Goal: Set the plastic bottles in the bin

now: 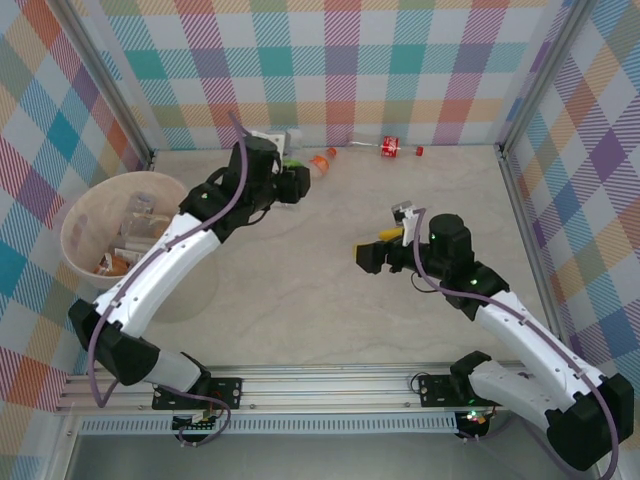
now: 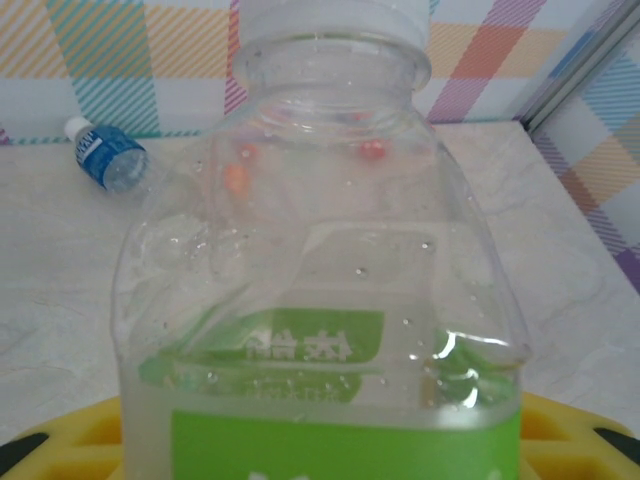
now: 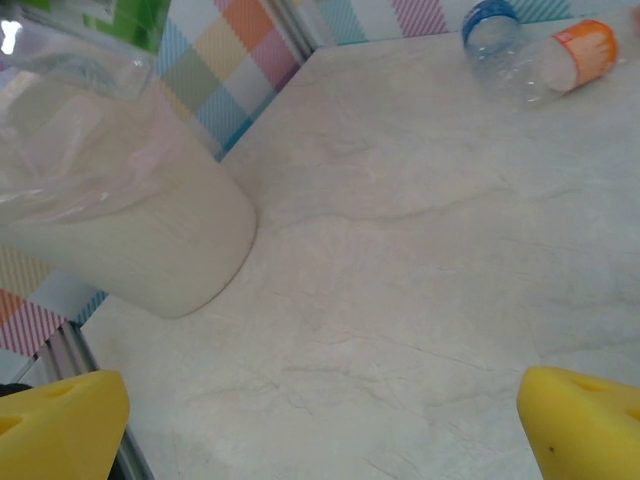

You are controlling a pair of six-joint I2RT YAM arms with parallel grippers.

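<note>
Left gripper (image 1: 293, 183): was clamped on green-labelled clear bottle (image 2: 320, 300). Right gripper (image 3: 320, 430): jaws stood wide apart, held nothing.

**Table surface and the items resting on it**

A pale beige, faintly veined table (image 1: 330, 290) is recorded, enclosed at back and sides by checked walls (image 1: 400, 60). The bin (image 1: 82, 212) is stood upright on the left part of the surface, close to the left wall. Three bottles are found lying on their sides towards the back. An orange-labelled bottle (image 1: 322, 160) is placed well apart from the bin. A red-labelled bottle (image 1: 390, 148) is seen to its right, close against the back wall. A blue-labelled bottle (image 2: 108, 160) with a white cap is also set near a wall, and in the right wrist view it is seen just beside the orange-labelled bottle. A small red cap is noted at the right end of the red-labelled bottle.
</note>
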